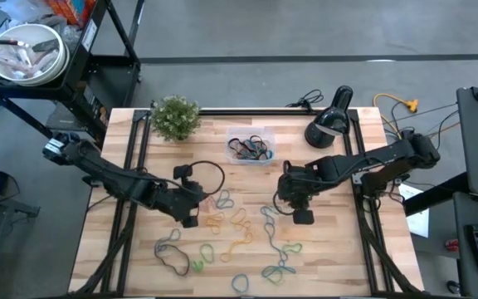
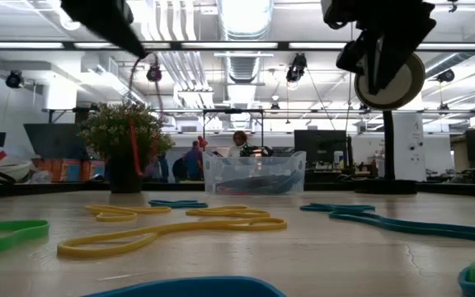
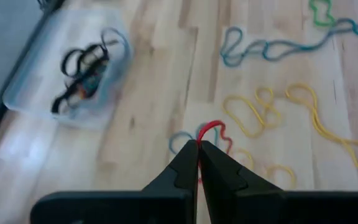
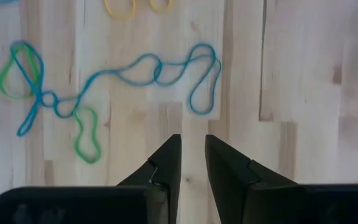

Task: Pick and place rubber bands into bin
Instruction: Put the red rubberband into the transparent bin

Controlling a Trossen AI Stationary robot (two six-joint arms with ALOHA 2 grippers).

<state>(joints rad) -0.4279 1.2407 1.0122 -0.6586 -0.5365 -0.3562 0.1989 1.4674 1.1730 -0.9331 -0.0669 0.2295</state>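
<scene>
Rubber bands (image 1: 239, 224) in yellow, blue, green and black lie loose across the middle and near part of the wooden table. The clear bin (image 1: 250, 149) stands toward the far edge and holds several bands (image 3: 82, 74). My left gripper (image 1: 192, 216) is raised left of the pile, shut on a red band (image 3: 213, 130). My right gripper (image 1: 303, 216) hovers open to the right, above a blue and green chain of bands (image 4: 148, 71), touching nothing. My left gripper pinches the red band between its fingertips at one spot of the loop (image 3: 199, 142), coming from above and slanting down. The thin strand (image 2: 133, 144) hangs slack below the gripper; the low view shows it dangling in front of the plant.
A small potted plant (image 1: 175, 116) stands at the far left of the table, and a black lamp (image 1: 330, 124) at the far right. Black cables run along the far edge. A white bucket (image 1: 23, 54) sits on a cart off the table's far left.
</scene>
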